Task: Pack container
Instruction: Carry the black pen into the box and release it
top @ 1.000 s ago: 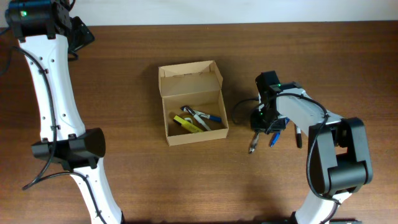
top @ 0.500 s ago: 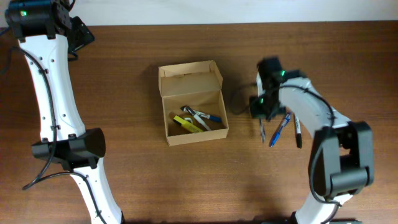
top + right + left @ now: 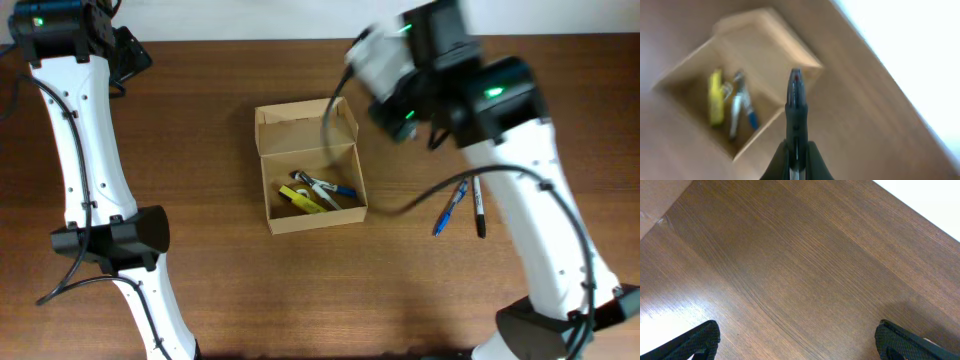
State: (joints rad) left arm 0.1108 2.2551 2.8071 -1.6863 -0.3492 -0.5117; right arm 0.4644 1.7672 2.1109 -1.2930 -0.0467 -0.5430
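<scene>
The container [image 3: 308, 165] is a small tan cardboard box with its flap lid [image 3: 305, 123] standing open at the back. A yellow marker [image 3: 300, 197], a blue pen [image 3: 340, 188] and a pale pen lie inside. In the right wrist view my right gripper [image 3: 796, 150] is shut on a dark pen [image 3: 796, 112] with a red spot near its tip. It holds the pen in the air beside the box [image 3: 735, 70], which is blurred. The right arm [image 3: 480, 90] is raised high and blurred. My left gripper [image 3: 797, 342] is open and empty over bare wood.
A blue pen [image 3: 450, 208] and a black pen [image 3: 479, 213] lie on the table right of the box. The left arm [image 3: 85, 150] runs down the table's left side. The table's back edge meets a white wall.
My right arm has lifted off the table right of the box, taking one pen with it, and swung up and back. Two pens stay on the table. The left arm has not moved.
</scene>
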